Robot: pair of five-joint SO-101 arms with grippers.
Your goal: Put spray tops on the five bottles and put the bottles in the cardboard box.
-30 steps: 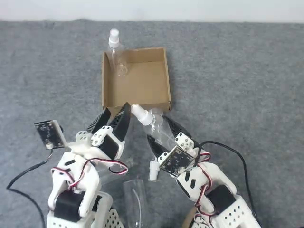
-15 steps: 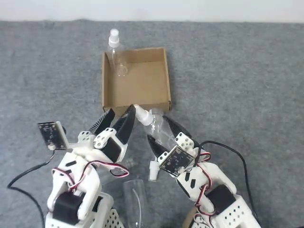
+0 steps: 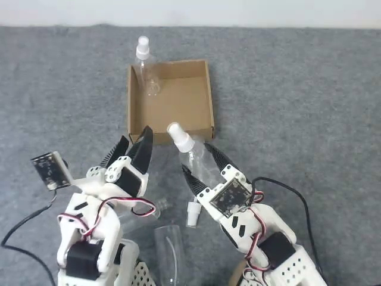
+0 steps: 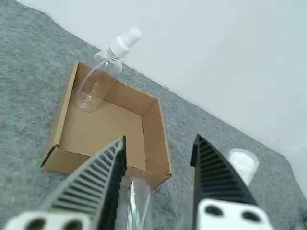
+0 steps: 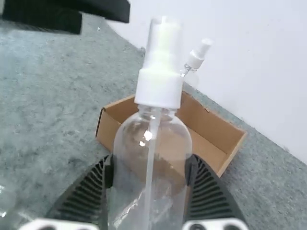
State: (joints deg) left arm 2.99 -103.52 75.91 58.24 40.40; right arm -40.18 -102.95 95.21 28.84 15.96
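Just short of the near wall of the cardboard box [image 3: 178, 101], the right jaws clamp a capped bottle [image 3: 198, 162], left jaws apart beside it; carried low, it may clip that wall and slip.

1. White plastic shells on left arm [image 3: 89, 235] and right arm [image 3: 271, 238] — black motor blocks at the joints.
2. Both left gripper [image 3: 134, 143] and right gripper [image 3: 198, 162]: black pointed fingers [image 4: 103, 177], ribbed inner faces, white knuckles with dark screw holes.
3. Small black circuit board [image 3: 49, 170] on a white bracket at the left wrist; another board [image 3: 229, 198] at the right.
4. Red-white-black wires [image 3: 134, 205] looped over joints — thick black cable [image 3: 297, 192] off the right arm.
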